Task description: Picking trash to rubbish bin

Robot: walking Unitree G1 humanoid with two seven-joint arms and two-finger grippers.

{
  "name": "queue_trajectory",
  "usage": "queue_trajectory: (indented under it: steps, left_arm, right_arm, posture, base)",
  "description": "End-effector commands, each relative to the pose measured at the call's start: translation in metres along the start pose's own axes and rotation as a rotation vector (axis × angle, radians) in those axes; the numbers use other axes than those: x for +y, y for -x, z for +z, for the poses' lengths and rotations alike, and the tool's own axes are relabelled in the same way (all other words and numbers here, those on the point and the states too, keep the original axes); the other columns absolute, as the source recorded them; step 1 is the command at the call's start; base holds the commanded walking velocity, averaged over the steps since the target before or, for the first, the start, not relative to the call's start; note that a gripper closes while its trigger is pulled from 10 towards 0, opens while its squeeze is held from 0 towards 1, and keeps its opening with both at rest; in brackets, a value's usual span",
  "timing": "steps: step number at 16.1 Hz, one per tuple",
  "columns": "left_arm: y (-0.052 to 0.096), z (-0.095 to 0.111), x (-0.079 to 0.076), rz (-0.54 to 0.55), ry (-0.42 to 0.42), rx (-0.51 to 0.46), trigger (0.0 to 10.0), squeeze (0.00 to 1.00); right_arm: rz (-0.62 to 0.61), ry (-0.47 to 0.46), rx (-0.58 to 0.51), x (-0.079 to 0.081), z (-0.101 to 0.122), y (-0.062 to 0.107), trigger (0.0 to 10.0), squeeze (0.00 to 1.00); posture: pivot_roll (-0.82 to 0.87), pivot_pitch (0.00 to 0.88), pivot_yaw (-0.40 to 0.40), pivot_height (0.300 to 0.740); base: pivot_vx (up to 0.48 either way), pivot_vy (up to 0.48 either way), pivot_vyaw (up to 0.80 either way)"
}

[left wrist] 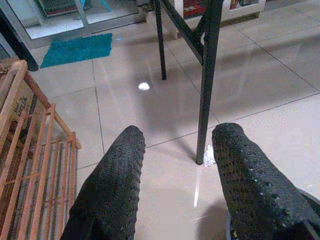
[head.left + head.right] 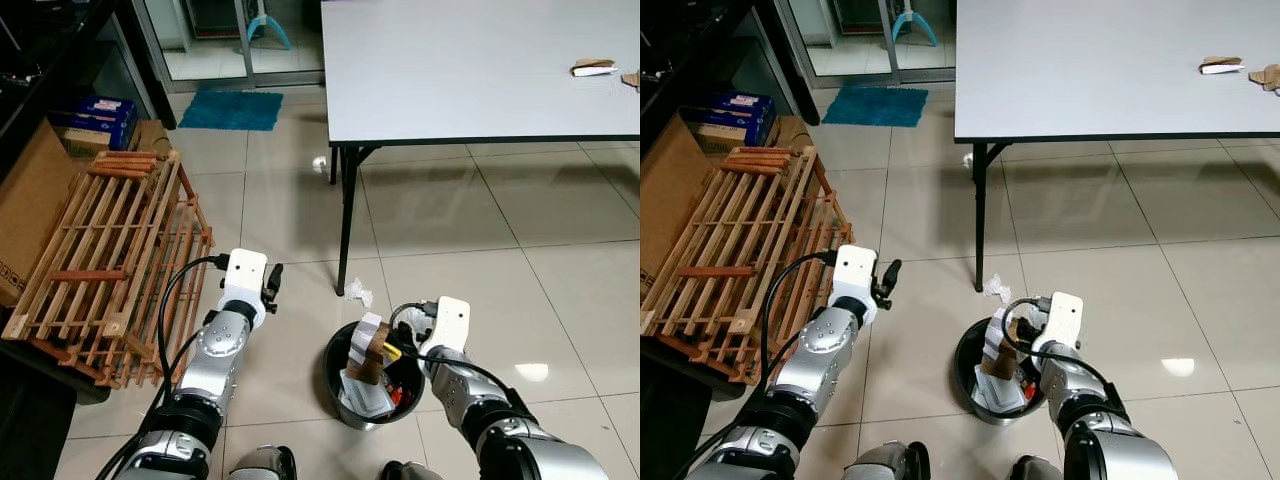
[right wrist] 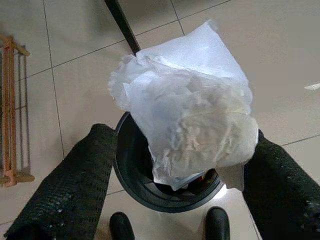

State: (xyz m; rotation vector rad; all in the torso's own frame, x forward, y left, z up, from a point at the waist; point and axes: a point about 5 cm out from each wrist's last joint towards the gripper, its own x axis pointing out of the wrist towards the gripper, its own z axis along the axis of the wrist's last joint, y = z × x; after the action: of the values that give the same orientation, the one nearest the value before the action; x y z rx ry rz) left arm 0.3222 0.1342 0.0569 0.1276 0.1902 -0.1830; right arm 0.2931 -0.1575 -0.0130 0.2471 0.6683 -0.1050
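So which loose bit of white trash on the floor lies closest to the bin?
The crumpled white scrap at the foot of the table leg, just beyond the black bin. The white spot farther off, under the table's edge, is a light's reflection on the tile.

The floor (image 2: 480, 215) was pale beige glossy tile crossed by thin dark grout lines. The table (image 2: 470, 70) had a light grey top and black legs. On it lay brown and white scraps (image 2: 593, 67). A teal mat (image 2: 232, 109) lay by the doorway. The slatted crate (image 2: 110, 265) was light wood with reddish-brown bars, next to a brown cardboard box (image 2: 30, 205) and a blue box (image 2: 100, 117). The bin (image 3: 131, 172) was black, holding white, brown and red rubbish. The crumpled paper (image 3: 187, 112) was white with a creamy tinge. The gripper fingers (image 1: 112, 190) were black with a dotted texture. Both arms were silver with white wrist housings. A white wad (image 2: 357, 291) lay on the tiles.
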Motion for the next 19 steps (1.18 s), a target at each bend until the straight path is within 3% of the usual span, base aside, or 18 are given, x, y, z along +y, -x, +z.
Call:
queue_trajectory:
  steps: [1,6,7,8,12,13,19]
  left_arm:
    - [-0.001,0.002,-0.001,-0.020,-0.013,0.002,10.0,0.00]
    - [-0.001,0.000,-0.004,-0.051,-0.017,0.017,10.0,0.00]
    - [0.000,-0.001,-0.005,-0.064,-0.019,0.026,10.0,0.00]
    - [0.000,-0.002,-0.007,-0.075,-0.014,0.033,10.0,0.00]
    - [-0.001,-0.002,-0.011,-0.104,-0.018,0.039,10.0,0.00]
    - [-0.001,-0.002,-0.011,-0.110,-0.020,0.041,10.0,0.00]
    - [0.000,-0.004,-0.012,-0.131,-0.025,0.052,10.0,0.00]
  right_arm:
    - [0.007,0.010,0.032,0.001,-0.008,0.001,10.0,1.00]
    - [-0.001,0.057,0.102,0.002,-0.018,0.002,10.0,1.00]
    - [-0.008,0.108,0.178,0.001,-0.027,0.003,10.0,0.66]
    - [0.017,0.155,0.226,0.003,-0.035,0.005,10.0,0.00]
    - [0.035,0.228,0.243,0.003,-0.038,0.005,10.0,0.00]
    - [0.041,0.222,0.252,0.002,-0.039,0.006,10.0,1.00]
    - [0.008,0.238,0.249,-0.001,-0.037,0.005,10.0,1.00]
  posture:
    - [0.03,0.080,0.059,0.720]
    - [0.03,0.081,0.059,0.720]
    - [0.03,0.081,0.061,0.720]
    - [0.03,0.081,0.061,0.720]
    - [0.02,0.082,0.065,0.720]
    - [0.03,0.083,0.066,0.720]
    - [0.03,0.089,0.069,0.720]
  base:
    - [0.000,0.000,0.00]
    - [0.000,0.000,0.00]
    - [0.000,0.000,0.00]
    - [0.000,0.000,0.00]
    - [0.000,0.000,0.00]
    - [0.000,0.000,0.00]
    - [0.000,0.000,0.00]
